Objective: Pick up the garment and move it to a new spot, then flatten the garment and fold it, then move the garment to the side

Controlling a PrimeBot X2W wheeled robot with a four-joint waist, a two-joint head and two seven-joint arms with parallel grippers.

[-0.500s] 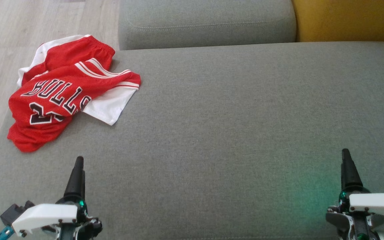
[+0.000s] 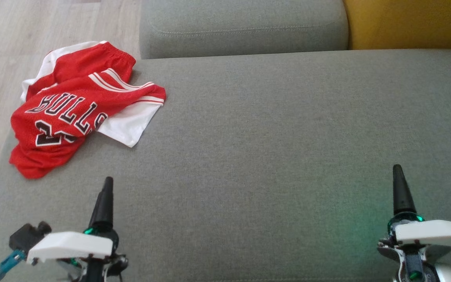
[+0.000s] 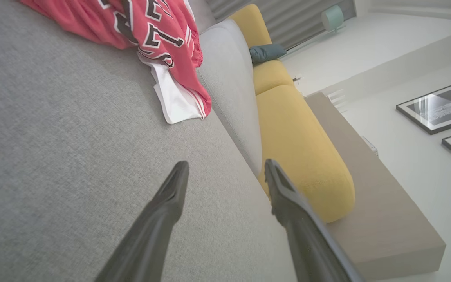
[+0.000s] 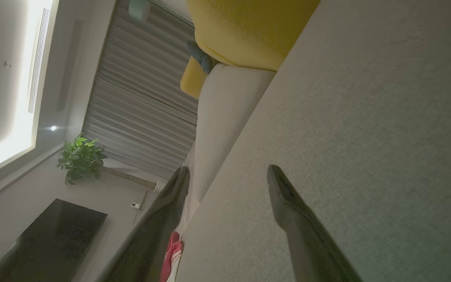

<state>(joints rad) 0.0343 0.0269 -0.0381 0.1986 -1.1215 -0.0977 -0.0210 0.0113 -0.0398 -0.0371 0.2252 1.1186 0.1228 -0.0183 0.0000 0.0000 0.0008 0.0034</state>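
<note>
The left gripper (image 3: pixel 225 172) and the right gripper (image 4: pixel 227 174) have advanced over the grey fabric sofa seat (image 2: pixel 268 156), fingers (image 3: pixel 170 196) spread wide and empty, while the crumpled red-and-white mesh jersey (image 2: pixel 80 109) lies untouched at the seat's far-left edge, so pickup remains pending.

I see my left gripper (image 3: pixel 226 164) over the grey sofa seat (image 3: pixel 53 137), jaws wide apart, red and white garment (image 3: pixel 159 35) crumpled well ahead by the grey backrest (image 3: pixel 229 78), yellow cushion (image 3: pixel 300 149) beyond, framed pictures (image 3: pixel 437 105) on the wall
</note>
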